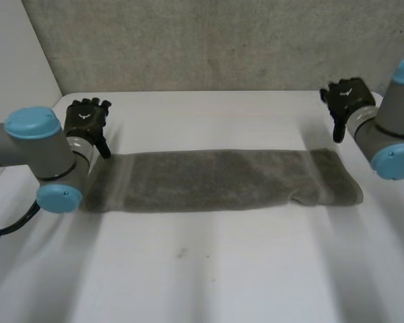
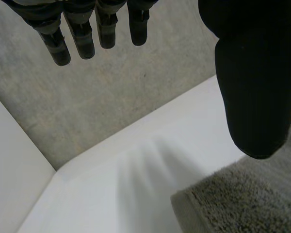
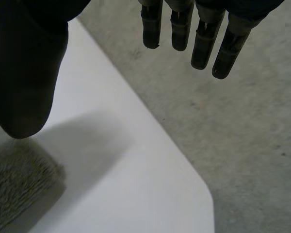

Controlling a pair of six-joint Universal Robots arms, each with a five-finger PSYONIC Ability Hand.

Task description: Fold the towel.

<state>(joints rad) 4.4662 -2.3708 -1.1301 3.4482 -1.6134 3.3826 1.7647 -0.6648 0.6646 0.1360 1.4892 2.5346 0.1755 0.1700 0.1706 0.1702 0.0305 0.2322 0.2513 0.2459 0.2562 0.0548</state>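
**Towel [image 1: 222,178] at rest, corners not yet taken**

Grey, flat on the white table [image 1: 209,269] as a long band running side to side, with a small ruck on the near edge toward the right end. Left hand [image 1: 86,120] just beyond the far left corner, right hand [image 1: 347,97] just beyond the far right corner, both clear of the cloth. In each wrist view, fingers [image 2: 82,34] straight and set well apart from the thumb [image 2: 254,87], nothing held, a towel corner just below the thumb.

Probable step: taking hold of the ends for a fold across the length.

For a clean result:
- Lower onto the corners.
- Pinch the full thickness close to the edge.
- Lift only enough to clear the table.
- Carry the short end squarely along the band.
- Match edges before letting go.

Likely fault: a skewed fold from an uneven or shallow pinch.
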